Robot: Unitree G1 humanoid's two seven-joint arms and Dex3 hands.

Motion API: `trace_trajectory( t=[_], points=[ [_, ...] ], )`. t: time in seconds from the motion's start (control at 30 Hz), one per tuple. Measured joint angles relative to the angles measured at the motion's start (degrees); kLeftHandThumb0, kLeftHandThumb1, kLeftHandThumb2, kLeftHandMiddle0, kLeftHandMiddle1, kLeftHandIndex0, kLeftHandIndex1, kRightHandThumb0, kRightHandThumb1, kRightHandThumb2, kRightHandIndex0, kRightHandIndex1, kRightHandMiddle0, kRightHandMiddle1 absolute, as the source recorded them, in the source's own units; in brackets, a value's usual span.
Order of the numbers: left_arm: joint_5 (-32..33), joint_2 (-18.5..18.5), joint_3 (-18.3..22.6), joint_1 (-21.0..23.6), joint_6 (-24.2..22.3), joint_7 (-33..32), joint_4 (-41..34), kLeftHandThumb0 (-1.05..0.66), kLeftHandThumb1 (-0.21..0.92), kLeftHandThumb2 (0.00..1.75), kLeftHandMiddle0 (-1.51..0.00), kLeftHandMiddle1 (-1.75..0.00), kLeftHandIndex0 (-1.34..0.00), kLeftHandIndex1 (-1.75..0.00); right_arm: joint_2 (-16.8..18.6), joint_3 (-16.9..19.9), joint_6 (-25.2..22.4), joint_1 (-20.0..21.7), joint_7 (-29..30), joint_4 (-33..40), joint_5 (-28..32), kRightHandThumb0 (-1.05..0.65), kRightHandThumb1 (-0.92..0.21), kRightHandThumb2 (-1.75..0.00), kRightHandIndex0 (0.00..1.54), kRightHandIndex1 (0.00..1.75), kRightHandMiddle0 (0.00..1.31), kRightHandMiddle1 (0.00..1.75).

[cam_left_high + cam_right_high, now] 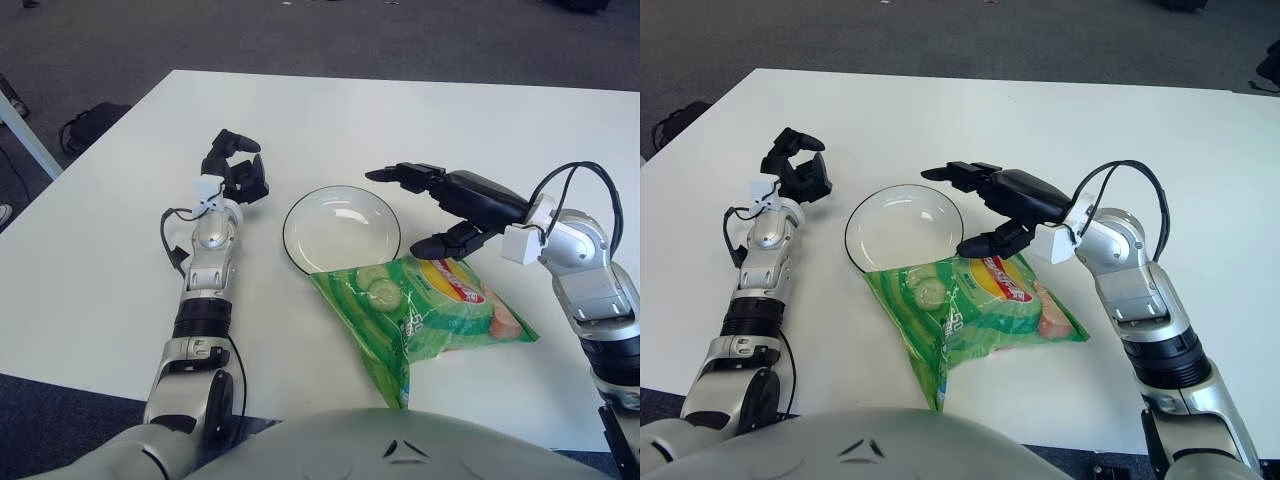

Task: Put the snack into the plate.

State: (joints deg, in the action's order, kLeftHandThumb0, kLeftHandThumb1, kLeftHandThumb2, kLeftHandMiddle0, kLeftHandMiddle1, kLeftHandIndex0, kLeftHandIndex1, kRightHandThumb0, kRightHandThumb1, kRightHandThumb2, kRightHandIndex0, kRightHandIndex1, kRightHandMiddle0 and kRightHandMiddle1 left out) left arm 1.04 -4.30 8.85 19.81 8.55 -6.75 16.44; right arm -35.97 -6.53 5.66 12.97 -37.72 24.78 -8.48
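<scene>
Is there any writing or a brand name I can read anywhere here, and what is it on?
Snack bag: a red and yellow logo and white lettering on the green print, both too blurred to read.
Plate: no text.
Right hand, open above the bag's top edge: no readable marking.
Left hand, left of the plate: no readable marking.

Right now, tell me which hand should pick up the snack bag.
Right. The right hand hovers open just above the snack bag's top edge beside the plate. The left hand shows left of the plate, away from the bag.
</scene>
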Motion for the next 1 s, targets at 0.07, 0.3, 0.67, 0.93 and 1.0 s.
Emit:
trace_trajectory(
  t=[0.07, 0.3, 0.67, 0.93, 1.0],
  points=[
    [0.0, 0.0, 0.0, 0.0, -0.1, -0.1, 0.0, -0.43, 0.47, 1.13, -1.13, -1.75, -0.49, -1.75, -0.1, 0.0, -1.0, -0.2, -0.3, 0.8, 0.1, -1.04, -0.92, -0.55, 0.15, 0.06, 0.0, 0.51],
    [0.0, -0.1, 0.0, 0.2, -0.1, -0.2, 1.2, -0.43, 0.47, 1.12, -1.13, -1.75, -0.49, -1.75, -1.3, -0.3, -2.1, 0.5, -2.0, 2.1, -1.3, -1.04, -0.92, -0.58, 0.15, 0.06, 0.0, 0.48],
    [0.4, -0.9, 0.4, 5.2, 0.9, -0.2, 9.5, -0.42, 0.5, 1.09, -1.16, -1.75, -0.47, -1.75, -2.0, -0.4, -2.9, 3.2, -4.5, 0.3, -0.3, -1.0, -0.92, -0.59, 0.14, 0.05, 0.0, 0.31],
    [-0.1, -2.8, 0.6, 10.5, 3.5, -0.4, 15.1, -0.42, 0.53, 1.05, -1.15, -1.75, -0.45, -1.75, -3.5, -0.1, -3.0, 5.1, -5.8, -1.9, -0.2, -1.0, -0.92, -0.64, 0.15, 0.05, 0.0, 0.1],
    [-0.3, -3.1, 0.6, 11.8, 3.9, -0.4, 16.4, -0.41, 0.54, 1.04, -1.15, -1.75, -0.44, -1.75, -3.7, -0.1, -3.0, 5.9, -5.9, -2.6, -0.2, -1.0, -0.92, -0.63, 0.15, 0.05, 0.0, 0.05]
  ],
)
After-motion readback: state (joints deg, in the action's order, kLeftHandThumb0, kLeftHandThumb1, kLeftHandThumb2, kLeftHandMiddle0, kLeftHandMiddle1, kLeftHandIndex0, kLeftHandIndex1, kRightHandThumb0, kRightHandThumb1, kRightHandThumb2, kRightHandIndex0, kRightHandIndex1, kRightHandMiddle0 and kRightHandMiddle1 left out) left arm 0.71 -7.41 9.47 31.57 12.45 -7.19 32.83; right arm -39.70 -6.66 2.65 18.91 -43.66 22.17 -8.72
